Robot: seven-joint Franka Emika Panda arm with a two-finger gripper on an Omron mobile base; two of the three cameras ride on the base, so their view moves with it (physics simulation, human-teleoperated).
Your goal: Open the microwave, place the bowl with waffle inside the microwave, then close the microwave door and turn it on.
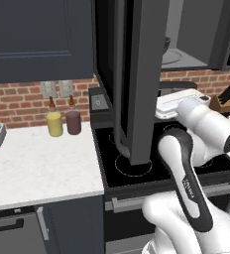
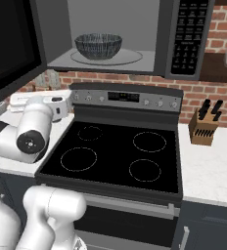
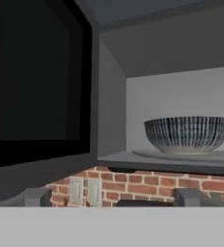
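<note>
You find the bowl (image 2: 98,46) already seated on the glass plate (image 2: 130,58) inside the microwave (image 2: 135,29). The hand (image 3: 112,198) is released and grasps nothing. The microwave door (image 1: 137,79) stands open; you must close it and start the microwave.

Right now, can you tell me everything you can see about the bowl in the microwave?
The bowl is round and wide, dark grey-blue with thin lighter streaks running down its sides. It looks like glazed pottery. It stands upright on the round glass plate inside the microwave, whose door is swung open. Nothing else touches it, and from these angles its inside is hidden.
</note>
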